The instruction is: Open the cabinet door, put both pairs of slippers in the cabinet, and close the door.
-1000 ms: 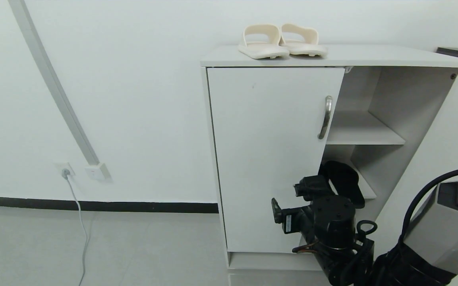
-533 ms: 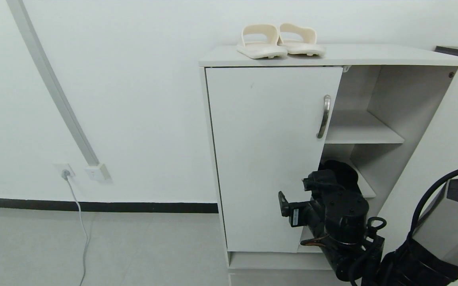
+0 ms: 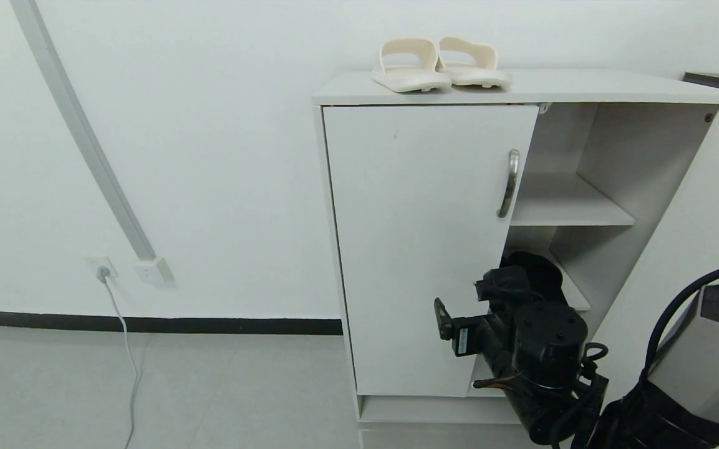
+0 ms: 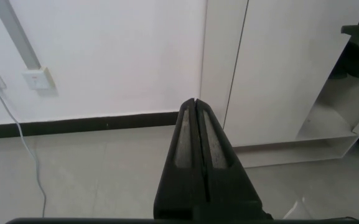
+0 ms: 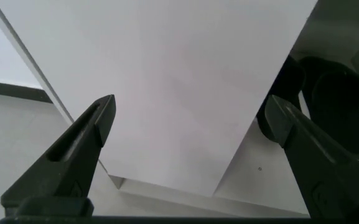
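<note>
Head, cream slippers (image 3: 440,65): atop the cabinet (image 3: 583,87), long axes front-to-back, straps toward the wall.
Head, black slippers (image 3: 540,265): I see them on a lower shelf.
Left wrist, left hand (image 4: 196,134): pressed together.
Right wrist, right hand (image 5: 190,104): spread, facing the closed door (image 5: 185,62).

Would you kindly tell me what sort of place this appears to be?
Probably a home-style entryway: a white shoe cabinet against a plain wall, cream slippers on top, a wall socket near the floor.
</note>
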